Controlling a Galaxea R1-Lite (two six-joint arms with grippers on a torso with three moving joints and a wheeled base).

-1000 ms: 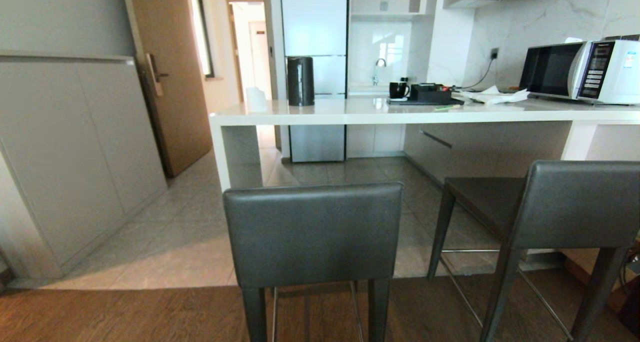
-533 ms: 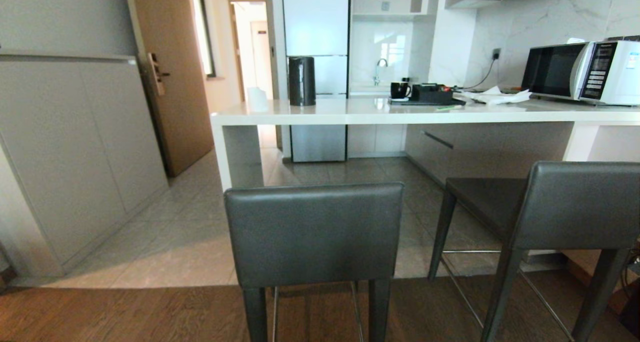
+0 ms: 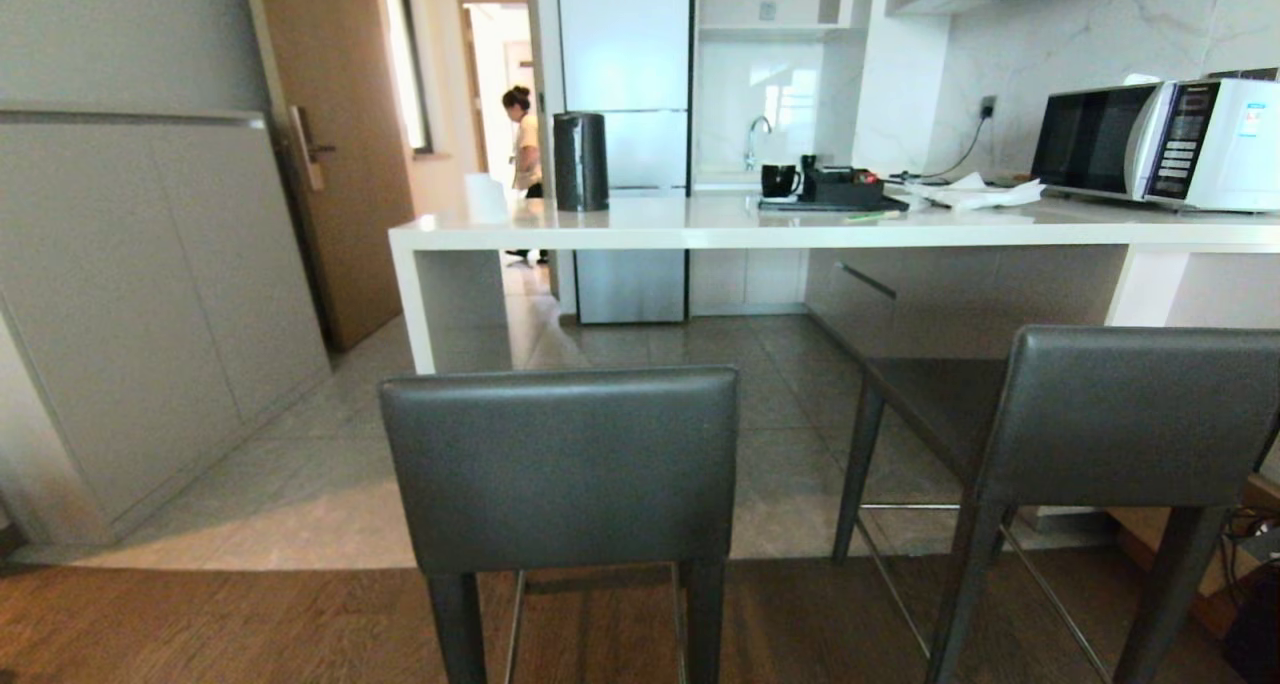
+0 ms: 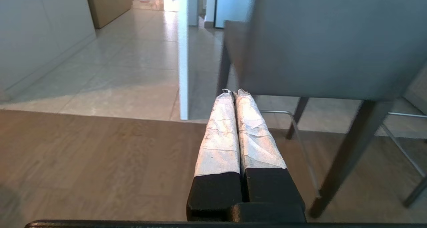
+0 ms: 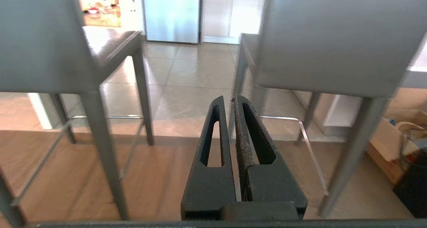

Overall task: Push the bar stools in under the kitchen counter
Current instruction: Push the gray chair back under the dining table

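Two bar stools with dark grey backrests stand in front of me, backs toward me, on the seam between wood floor and tiles. The left stool (image 3: 560, 464) is dead ahead, the right stool (image 3: 1130, 414) at the right edge. Behind them runs the white kitchen counter (image 3: 800, 232), with both stools short of it. Neither gripper shows in the head view. My left gripper (image 4: 233, 92) is shut and empty, low, short of a stool's backrest (image 4: 333, 41). My right gripper (image 5: 228, 99) is shut and empty, pointing between the two stools (image 5: 36, 38) (image 5: 333, 38).
On the counter stand a black kettle (image 3: 580, 161), a tray with a mug (image 3: 830, 189) and a microwave (image 3: 1150, 144). Grey cabinets (image 3: 150, 294) line the left wall. A person (image 3: 522, 144) stands in the far doorway. A cardboard box (image 5: 387, 141) lies on the floor right of the stools.
The whole head view has slid left, so the camera has moved to the right. A person has come into view in the far doorway. The stools stand as before.
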